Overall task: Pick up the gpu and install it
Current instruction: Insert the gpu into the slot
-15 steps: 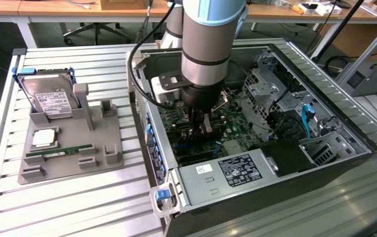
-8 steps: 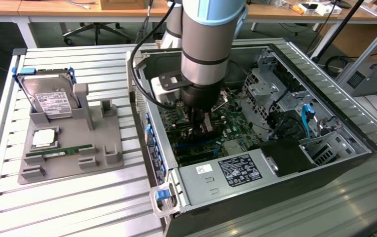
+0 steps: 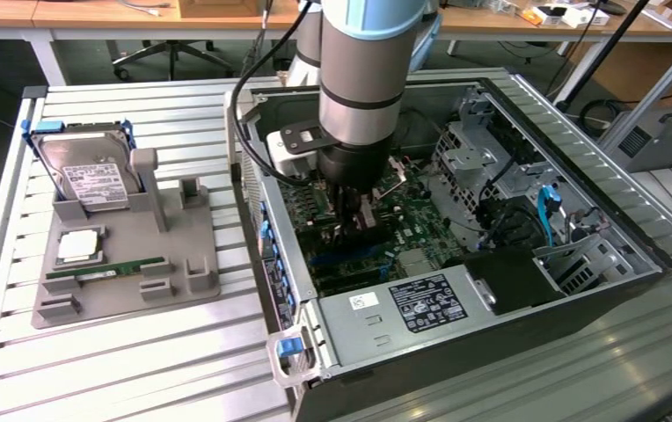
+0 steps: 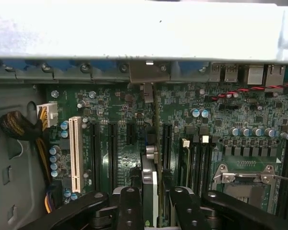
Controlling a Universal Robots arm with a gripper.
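You are at the install step. Your fingers (image 4: 128,211) are closed on the gpu (image 4: 151,177), holding it on its edge, low inside the computer case (image 3: 617,264) over the motherboard (image 4: 259,143). Line its edge with a slot and push straight.

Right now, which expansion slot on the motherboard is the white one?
The white slot, the outermost in the row beside the yellow-and-black cable bundle; the other slots are black.
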